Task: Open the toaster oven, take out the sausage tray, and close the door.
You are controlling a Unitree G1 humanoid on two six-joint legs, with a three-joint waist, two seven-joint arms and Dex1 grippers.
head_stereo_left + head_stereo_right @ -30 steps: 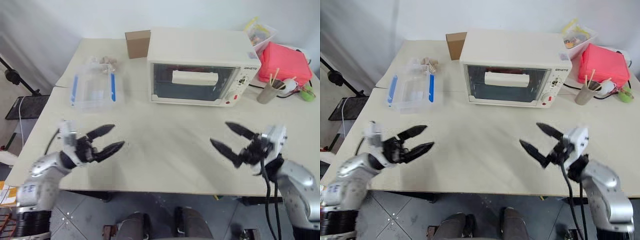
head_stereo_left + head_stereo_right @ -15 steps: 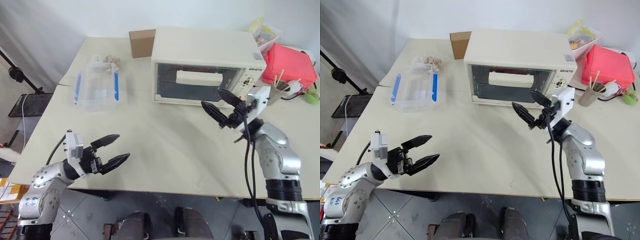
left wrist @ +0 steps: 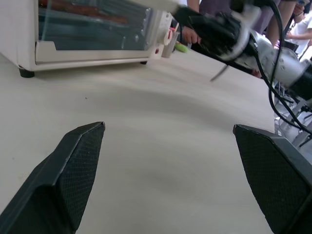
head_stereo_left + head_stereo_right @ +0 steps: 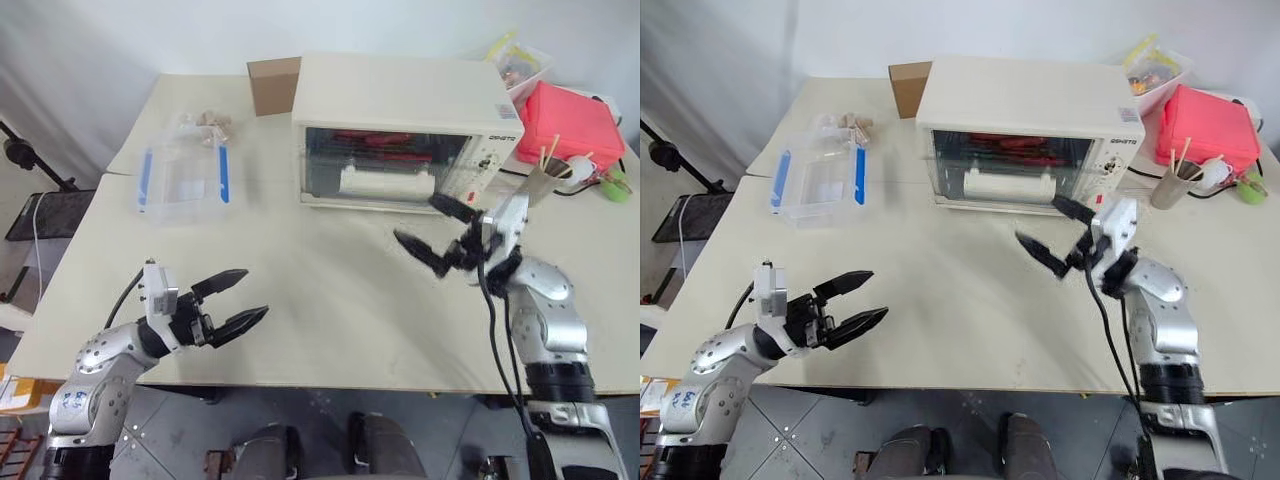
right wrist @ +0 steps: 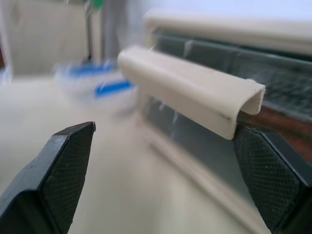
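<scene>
Where table (image 4: 330, 300) lies bare, plastic box (image 4: 183, 180)

Bare counter (image 4: 330, 300) lies open before the toaster oven (image 4: 400, 95). A clear box (image 4: 185, 180) flanks its left, a cup (image 4: 535, 185) its right.

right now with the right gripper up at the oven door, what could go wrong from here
The right gripper is open near the right end of the handle, so an off-centre grip may slip. The toaster oven sits loose on the table, so a hard pull might drag it. The left gripper hangs far off, bracing nothing.
</scene>
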